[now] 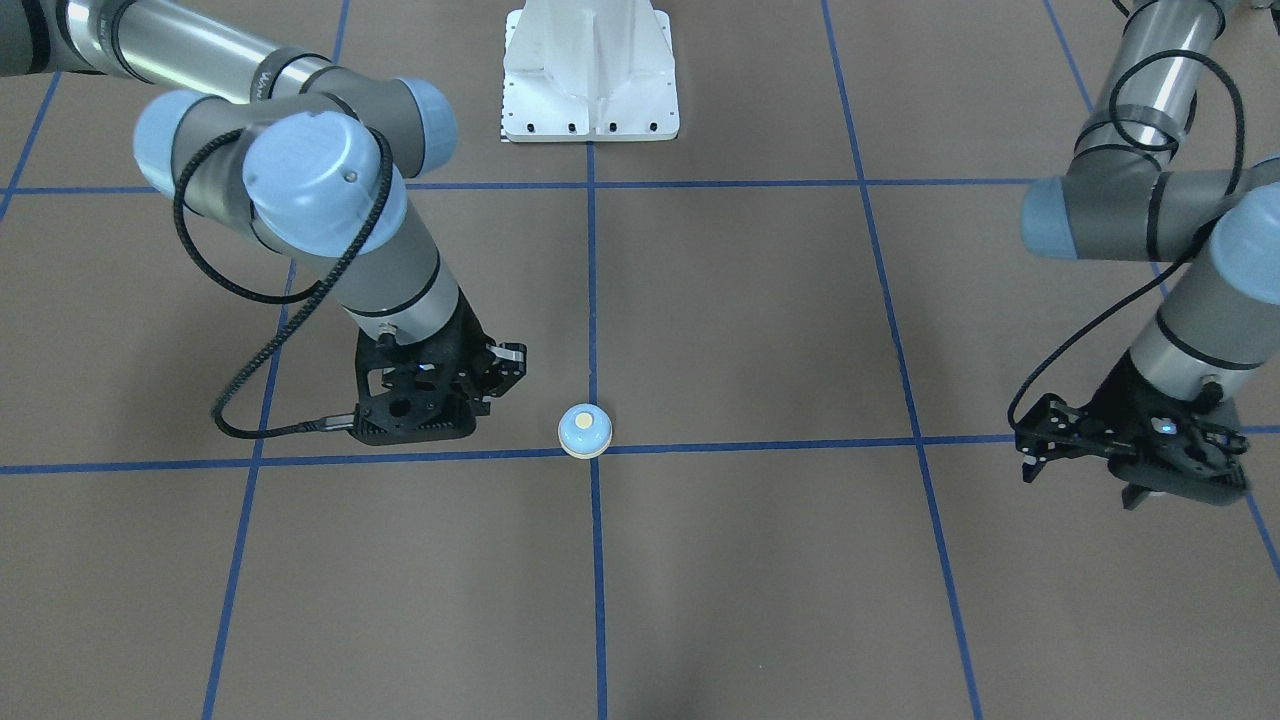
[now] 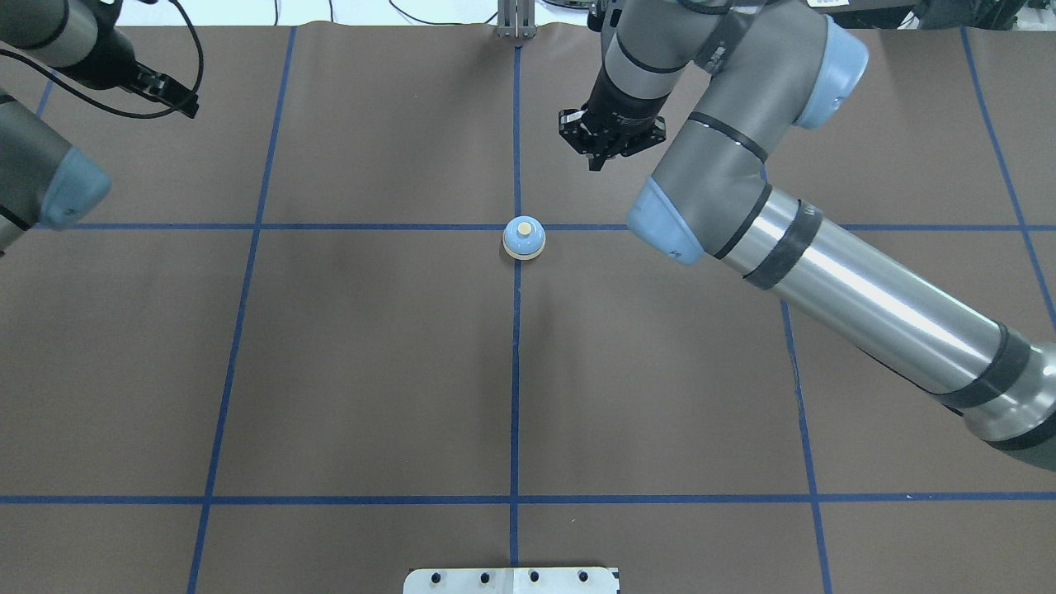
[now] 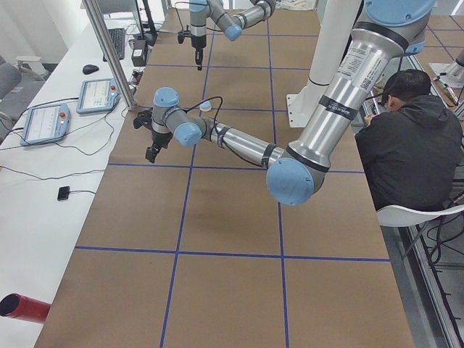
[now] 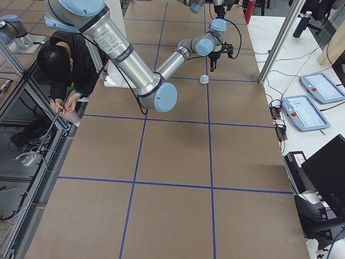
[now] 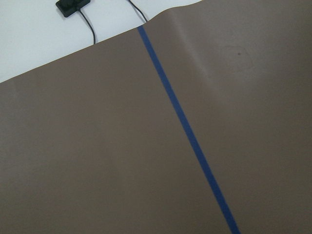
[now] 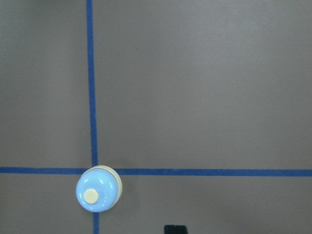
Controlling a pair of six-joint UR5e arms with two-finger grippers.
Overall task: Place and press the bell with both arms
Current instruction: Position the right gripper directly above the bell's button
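The light blue bell point(image 1: 585, 430) with its cream button stands upright on the brown mat where two blue tape lines cross; it also shows in the overhead view point(image 2: 524, 238) and the right wrist view point(image 6: 98, 189). My right gripper point(image 2: 596, 161) hangs above the mat a little beyond the bell and to its right, not touching it. Its fingers look shut and empty; it also shows in the front view point(image 1: 508, 365). My left gripper point(image 2: 181, 101) is far off at the mat's far left corner. In the front view point(image 1: 1080, 480) it looks open and empty.
The white bolted pedestal point(image 1: 590, 90) stands at the robot's side of the mat. A seated operator point(image 3: 406, 123) is beside the table. Teach pendants point(image 3: 43, 119) and cables lie on the white table beyond the mat's far edge. A metal post point(image 4: 275, 43) stands there.
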